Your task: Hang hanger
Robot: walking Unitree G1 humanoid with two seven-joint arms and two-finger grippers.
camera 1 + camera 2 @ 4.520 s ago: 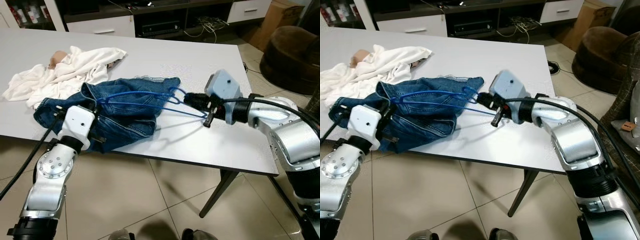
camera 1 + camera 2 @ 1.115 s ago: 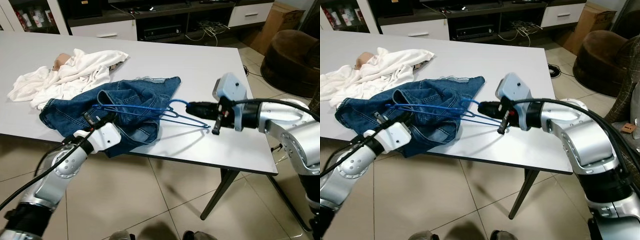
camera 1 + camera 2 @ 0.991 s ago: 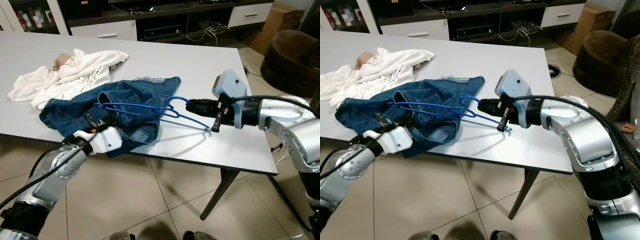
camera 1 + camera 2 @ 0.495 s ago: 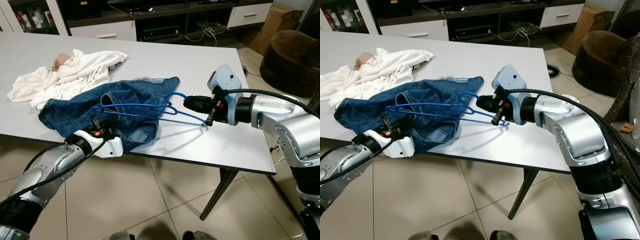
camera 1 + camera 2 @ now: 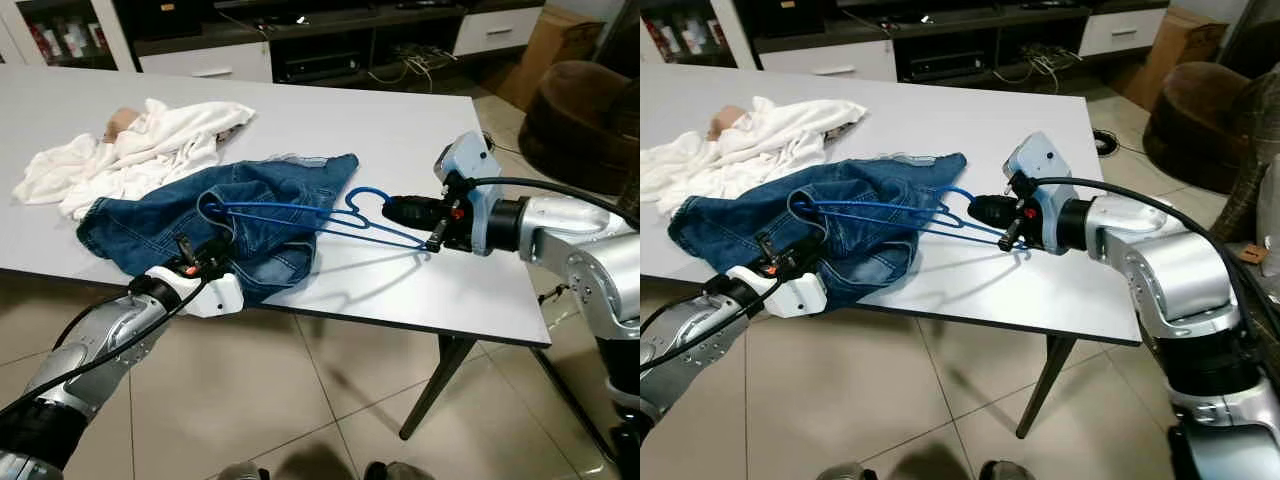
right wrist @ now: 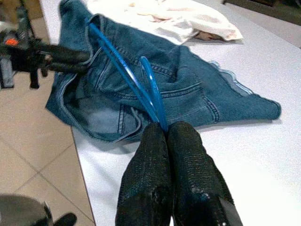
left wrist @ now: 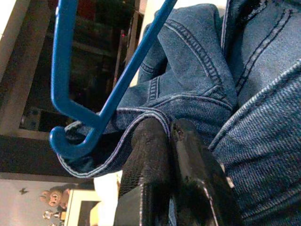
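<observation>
Fingers [image 7: 155, 155] of the left gripper [image 5: 188, 258] were pressed together on a fold of the jeans [image 5: 260, 215] at the near edge of the white table [image 5: 400, 150]. Behind them lay a heap of white cloth [image 5: 140, 150]. To the right, a blue hanger [image 5: 300, 212] stretched across the jeans, its far arm still outside the denim and its hook rising beside the right gripper [image 5: 400, 210], whose fingers were clamped shut on the hanger's wire just above the tabletop.

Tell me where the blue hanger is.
The blue hanger hangs over the jeans near the table's front edge, held by the right pincer.
</observation>
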